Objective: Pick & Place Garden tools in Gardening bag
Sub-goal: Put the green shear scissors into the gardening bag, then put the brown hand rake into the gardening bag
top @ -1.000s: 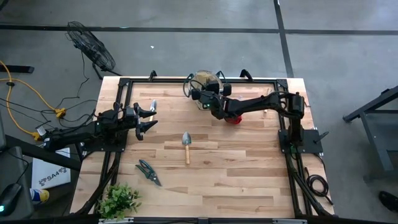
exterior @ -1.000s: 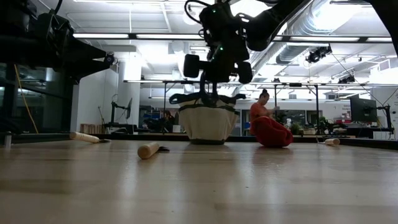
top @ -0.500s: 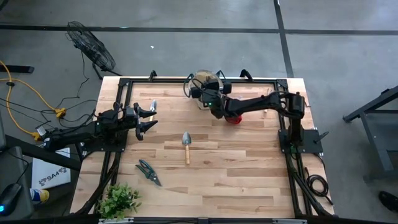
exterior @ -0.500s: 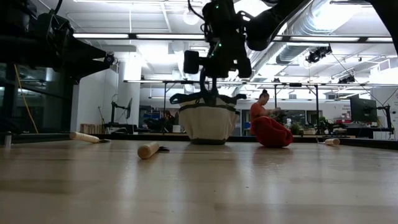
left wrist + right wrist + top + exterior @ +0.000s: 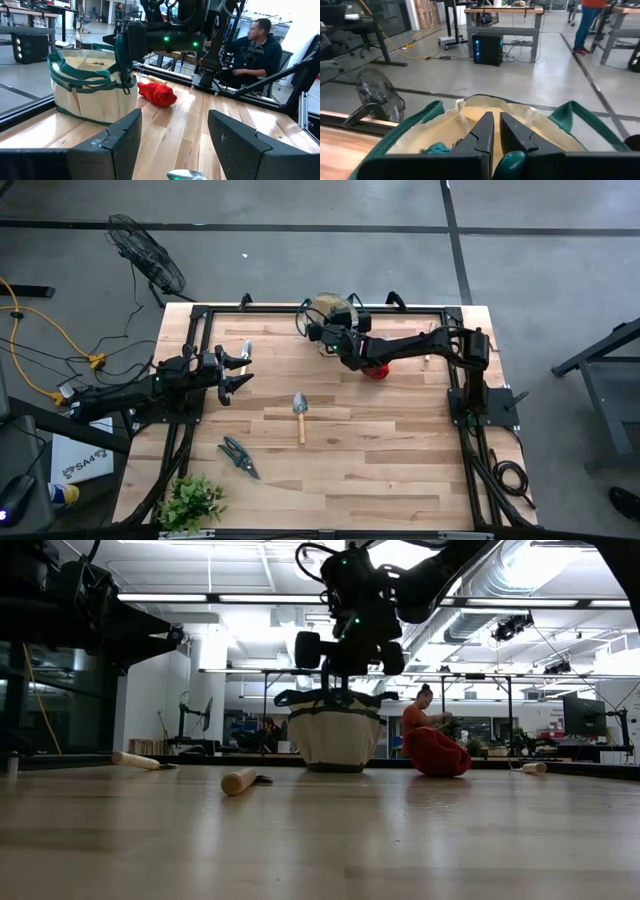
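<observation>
The beige gardening bag with green trim stands on its base at the table's far edge; it also shows in the left wrist view. My right gripper is above it, shut on green-handled pruning shears. My left gripper is open and empty near the table's left edge. The trowel lies flat mid-table. A second pair of shears lies nearer the front. A narrow trowel lies by my left gripper. The red bundle lies right of the bag. My right gripper holds the pruning shears by their green handles; the gripper body hides the contact itself. No blades show past the fingertips. The shears hang upright and clear of the table.
A leafy plant stands at the table's front left corner. A wooden-handled piece lies near the right edge. A dark frame runs round the table. A person sits beyond the table. A fan stands on the floor.
</observation>
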Robot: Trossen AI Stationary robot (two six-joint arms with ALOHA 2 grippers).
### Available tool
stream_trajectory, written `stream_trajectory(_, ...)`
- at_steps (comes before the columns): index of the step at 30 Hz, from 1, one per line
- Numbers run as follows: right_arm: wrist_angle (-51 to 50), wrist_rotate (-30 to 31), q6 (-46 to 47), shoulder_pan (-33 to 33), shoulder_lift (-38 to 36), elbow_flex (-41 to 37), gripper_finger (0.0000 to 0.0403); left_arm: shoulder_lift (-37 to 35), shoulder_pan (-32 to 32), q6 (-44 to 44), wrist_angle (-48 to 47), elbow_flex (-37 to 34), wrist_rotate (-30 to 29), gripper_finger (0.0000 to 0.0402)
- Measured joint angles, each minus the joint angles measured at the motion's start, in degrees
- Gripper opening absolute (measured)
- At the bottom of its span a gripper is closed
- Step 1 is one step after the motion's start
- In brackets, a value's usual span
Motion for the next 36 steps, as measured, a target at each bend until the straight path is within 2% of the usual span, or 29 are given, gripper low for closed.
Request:
stream_trajectory(3, -0.29, 2.38, -0.19, 0.13, 0.00, 0.00, 0.0017, 0.00, 0.01, -0.01, 0.00, 0.00, 0.00, 0.0223)
stream_trajectory(12, -0.42, 2.21, -0.83, 0.91, 0.04, 0.00, 0.0038, -0.01, 0.02, -0.01, 0.00, 0.00, 0.00, 0.0223)
stream_trajectory(24, -0.78, 1.78, -6.90, 0.78, -2.07, 0.00, 0.0049, -0.01, 0.00, 0.00, 0.00, 0.00, 0.00, 0.0223)
stream_trajectory(27, -1.86, -0.16, -6.48, 0.72, -3.51, 0.00, 0.0075, -0.01, 0.00, -0.01, 0.00, 0.00, 0.01, 0.0223)
stream_trajectory(32, -2.52, -0.75, -6.46, 0.74, -5.41, 0.00, 0.0143, -0.01, 0.01, 0.00, 0.00, 0.00, 0.02, 0.0223)
stream_trajectory(36, -7.57, -3.16, -5.78, 0.89, -8.87, 0.00, 0.0189, 0.01, 0.00, -0.01, 0.00, 0.00, 0.00, 0.0223)
